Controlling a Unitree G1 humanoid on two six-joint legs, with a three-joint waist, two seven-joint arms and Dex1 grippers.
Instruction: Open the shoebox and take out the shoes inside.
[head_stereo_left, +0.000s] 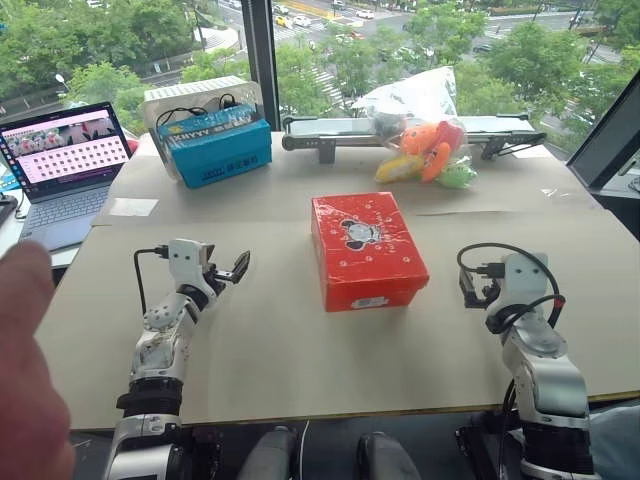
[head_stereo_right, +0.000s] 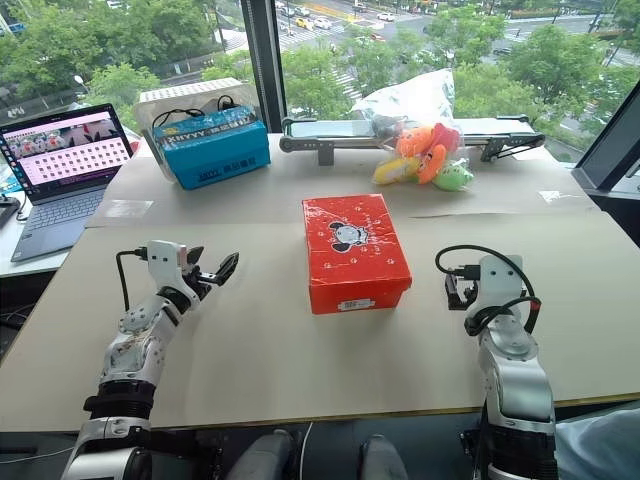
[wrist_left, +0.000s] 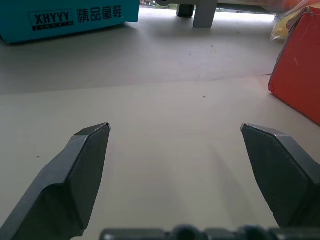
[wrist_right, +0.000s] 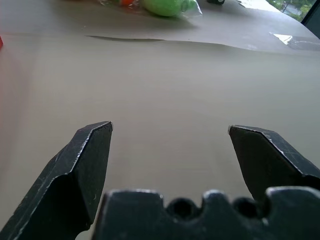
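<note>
The red shoebox (head_stereo_left: 367, 250) lies in the middle of the table with its lid shut, the cartoon mouse facing up and a small white label on its near end. The shoes are hidden inside it. My left gripper (head_stereo_left: 234, 270) hovers to the box's left, pointing forward, open and empty. In the left wrist view its fingers (wrist_left: 85, 165) stand wide apart and a red corner of the shoebox (wrist_left: 300, 75) shows beside them. My right gripper (wrist_right: 170, 127) is to the box's right, also open with nothing between its fingers (wrist_right: 87, 160).
At the back left stands a blue box (head_stereo_left: 215, 148) with black lettering, against a white basket (head_stereo_left: 200, 100). Plush toys in a clear bag (head_stereo_left: 430, 150) lie at the back beside a grey bar (head_stereo_left: 330, 128). A laptop (head_stereo_left: 65, 165) sits far left. A person's hand (head_stereo_left: 30, 350) shows at the left edge.
</note>
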